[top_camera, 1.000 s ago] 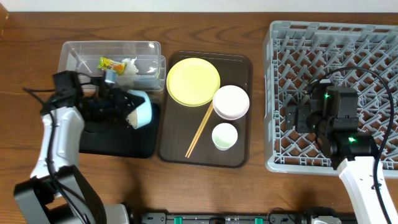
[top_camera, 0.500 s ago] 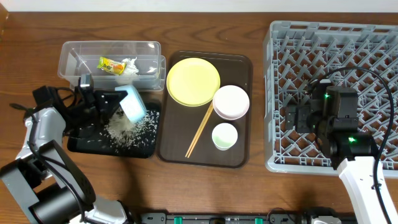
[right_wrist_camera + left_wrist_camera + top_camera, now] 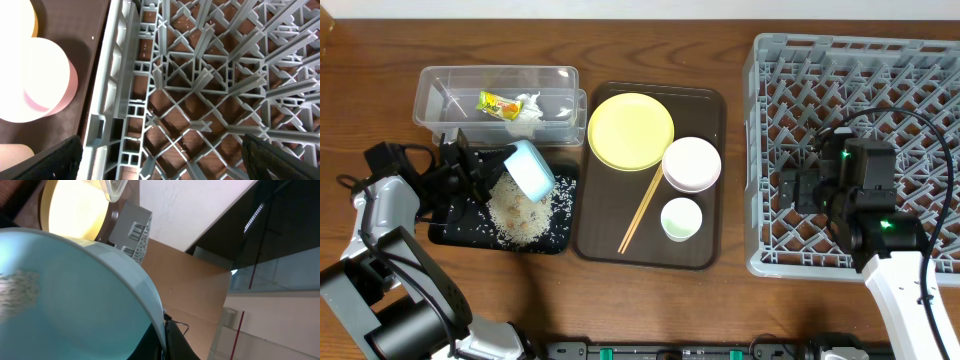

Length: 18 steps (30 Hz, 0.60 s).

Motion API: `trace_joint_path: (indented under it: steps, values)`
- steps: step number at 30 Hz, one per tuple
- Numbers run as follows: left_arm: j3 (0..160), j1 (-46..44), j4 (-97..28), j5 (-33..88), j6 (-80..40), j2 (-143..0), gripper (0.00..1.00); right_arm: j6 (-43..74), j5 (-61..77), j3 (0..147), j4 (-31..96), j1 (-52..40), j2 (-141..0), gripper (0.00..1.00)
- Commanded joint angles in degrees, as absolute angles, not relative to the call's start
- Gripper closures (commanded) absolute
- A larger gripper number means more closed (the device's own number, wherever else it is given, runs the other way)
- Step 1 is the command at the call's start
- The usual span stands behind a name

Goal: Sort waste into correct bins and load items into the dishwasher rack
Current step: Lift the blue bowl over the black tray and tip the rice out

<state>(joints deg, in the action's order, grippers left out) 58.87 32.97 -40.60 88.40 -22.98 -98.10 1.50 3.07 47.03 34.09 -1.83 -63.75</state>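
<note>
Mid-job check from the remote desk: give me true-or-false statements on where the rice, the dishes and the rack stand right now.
1. The left gripper holds the light blue bowl tipped over the black tray. True.
2. The rice lies in the clear tub. False: it lies in the black tray; the tub holds the wrapper and tissue.
3. The yellow plate stands in the dishwasher rack. False: it sits on the brown tray; the rack shows no dishes.
4. The chopsticks lie on the brown tray. True.
</note>
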Motion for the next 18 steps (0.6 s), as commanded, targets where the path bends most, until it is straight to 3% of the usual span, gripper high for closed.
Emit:
trace_joint_path:
  steps: [1, 6, 12, 15, 18]
  values:
    - [58.81, 33.36, -39.83, 90.11, -24.10, -98.41, 0.93, 2.31, 3.46, 47.99, 34.06, -1.78, -63.92, 0.01]
    - [58.81, 33.36, -36.97, 89.08, -24.08, -98.41, 0.94, 2.31, 3.46, 47.99, 34.09, -1.78, -63.92, 0.01]
    - [58.81, 33.36, -35.66, 73.63, -24.12, -98.41, 0.94, 2.31, 3.46, 47.99, 34.11, -1.78, -63.92, 0.01]
    - [58.81, 33.36, -34.79, 77.03, -23.55, -98.41, 0.94, 2.31, 3.44, 47.99, 34.09, -1.78, -63.92, 0.01]
    - [58.81, 33.36, -31.11, 88.55, -18.20, -98.41, 0.94, 2.31, 3.42, 47.99, 34.09, -1.78, -63.94, 0.01]
